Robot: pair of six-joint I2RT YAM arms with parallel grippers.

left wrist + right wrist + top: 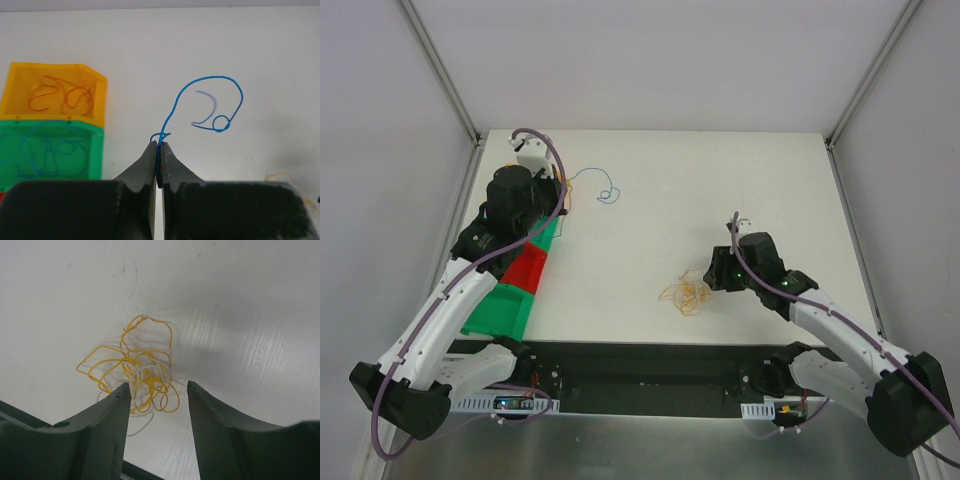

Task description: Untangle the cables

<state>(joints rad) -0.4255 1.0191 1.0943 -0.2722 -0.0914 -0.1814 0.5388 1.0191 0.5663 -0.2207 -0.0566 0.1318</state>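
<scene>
- The cables lie in two lots on the white desk [720, 180]: a single blue cable [215, 77] at the far left, and a yellow tangle [145, 377] near the middle, toward the near edge.
- The blue cable curls up in an arc and ends in a small loop resting on the desk.
- The left gripper [160, 150] is pressed together, pinching one end of the blue cable.
- The yellow tangle is a loose clump with a pale strand mixed in.
- The right gripper [157, 384] is spread wide, with the tangle showing between its fingers; whether it touches them cannot be told.
- Left of the blue cable is a yellow bin [97, 85] with reddish strands inside.
- Just nearer is a green bin [95, 137] holding blue strands.
- From above, a red bin [527, 270] shows in the same row, under the left arm.
</scene>
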